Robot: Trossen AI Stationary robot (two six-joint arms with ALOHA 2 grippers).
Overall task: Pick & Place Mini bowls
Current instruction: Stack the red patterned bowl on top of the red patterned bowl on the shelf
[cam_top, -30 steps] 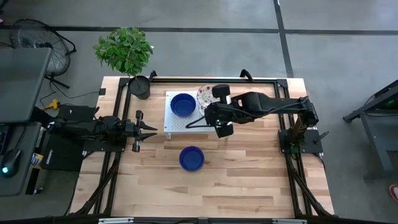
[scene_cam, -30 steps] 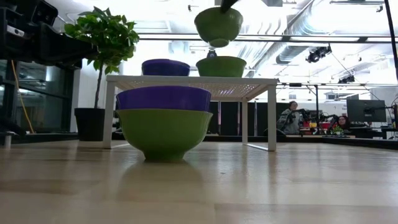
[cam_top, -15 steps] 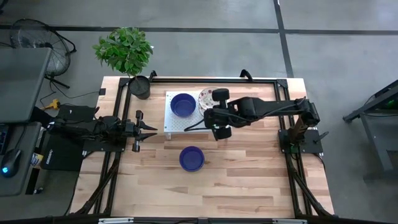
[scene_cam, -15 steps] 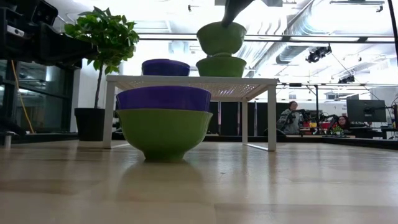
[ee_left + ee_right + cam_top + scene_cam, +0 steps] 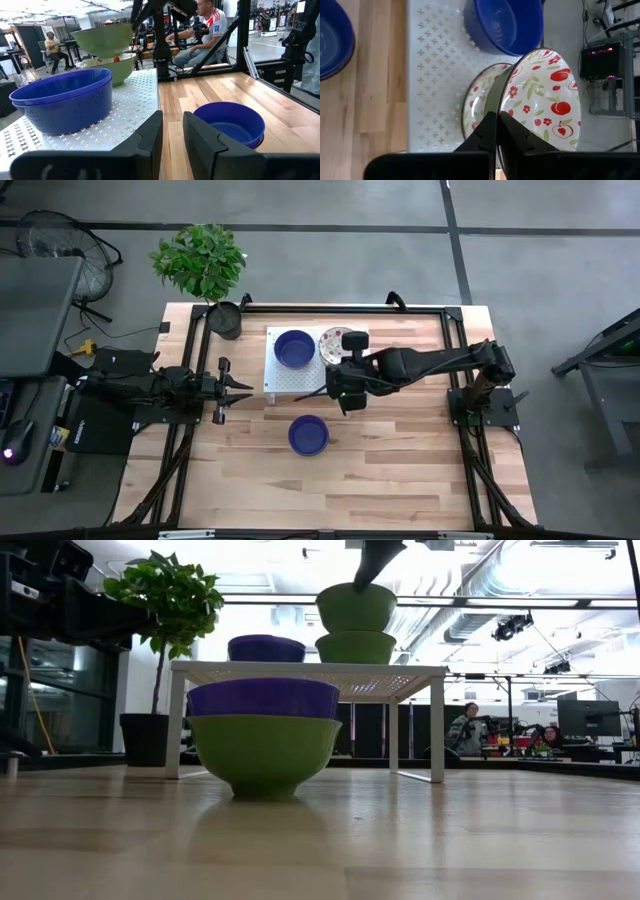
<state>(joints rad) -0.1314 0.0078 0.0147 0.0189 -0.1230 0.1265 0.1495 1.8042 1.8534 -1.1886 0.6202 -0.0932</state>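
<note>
The right gripper [image 5: 497, 122] is shut on a cream bowl with red-and-green floral inside [image 5: 540, 100], green outside [image 5: 356, 606]. It hovers over the white perforated stand [image 5: 285, 378], directly above a matching floral bowl [image 5: 355, 646] that stands there on its base. A blue bowl [image 5: 294, 348] stands beside them on the stand. Another blue bowl [image 5: 308, 435] sits nested in a green one [image 5: 264, 755] on the table. The left gripper [image 5: 172, 135] waits at the table's left, open by a narrow gap. My right gripper pinches the floral bowl's rim [image 5: 503, 95], one finger inside the bowl and one on its green outer wall. The fingers [image 5: 370, 558] come from above, pointing down. The bowl stays upright, its base meeting the rim of the floral bowl below; whether it rests there I cannot tell.
A black pot with a leafy plant [image 5: 224, 318] stands at the table's far left corner, next to the stand. Bare wood lies right of the stand and along the near edge. People sit at desks [image 5: 470, 730] in the room beyond.
The right gripper has come down and slightly toward the table's left, staying shut on the floral bowl. The bowl has dropped from well above the stand until its base meets the matching bowl there, still upright.
</note>
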